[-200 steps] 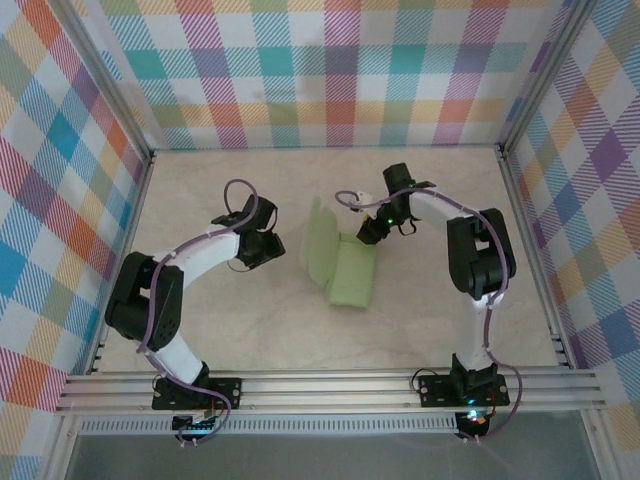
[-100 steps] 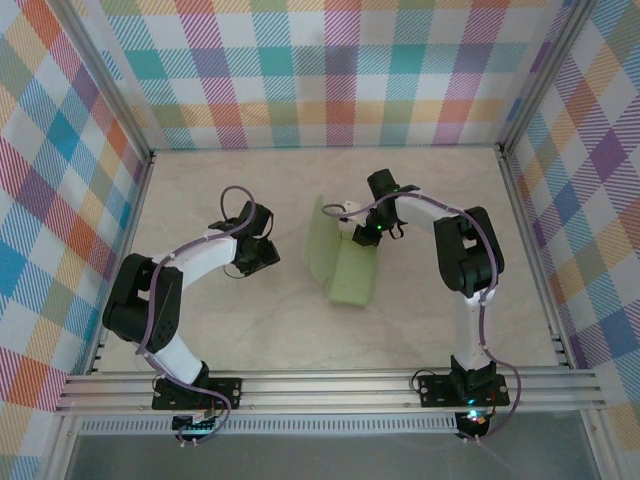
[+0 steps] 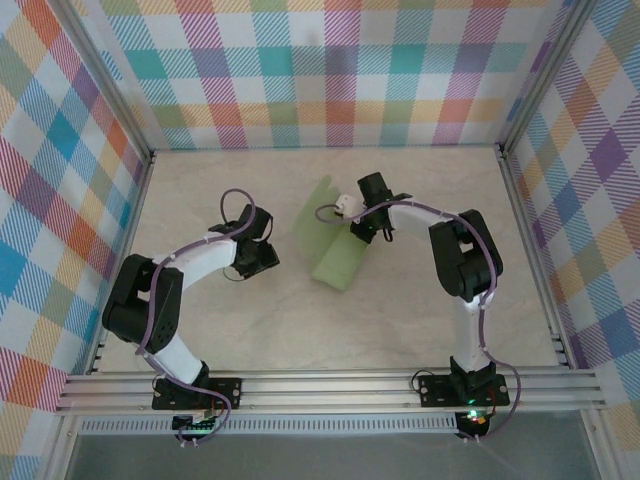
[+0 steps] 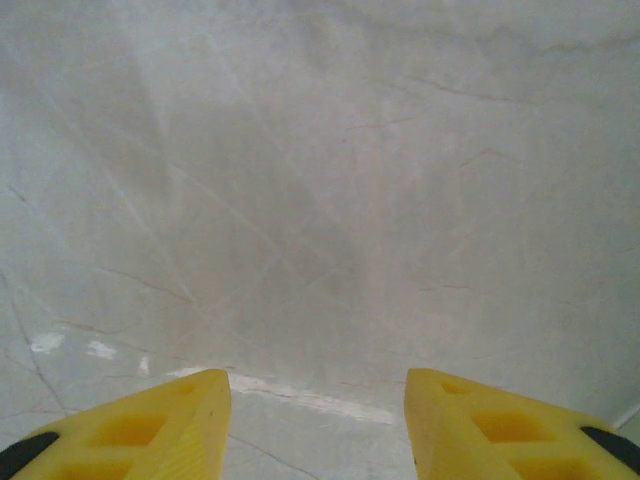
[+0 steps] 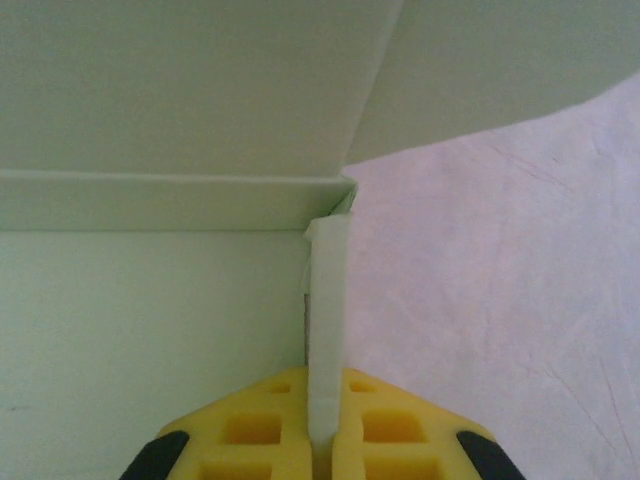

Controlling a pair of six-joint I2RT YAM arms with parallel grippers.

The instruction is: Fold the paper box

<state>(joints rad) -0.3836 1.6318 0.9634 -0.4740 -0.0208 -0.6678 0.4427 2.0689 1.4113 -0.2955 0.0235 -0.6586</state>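
- Box (image 3: 340,262): mid-bench (image 3: 250,320), part-folded; long axis slants near-left to far-right, flap (image 3: 310,225) raised on its left.
- Right tool (image 5: 322,425): clamped on the box's thin edge.
- Left tool (image 4: 318,420): fingers apart, empty, above the bench.

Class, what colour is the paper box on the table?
The paper box is pale light green, clearest in the top external view.

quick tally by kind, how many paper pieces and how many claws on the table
paper box: 1
claws: 2 (left claw, right claw)
total: 3
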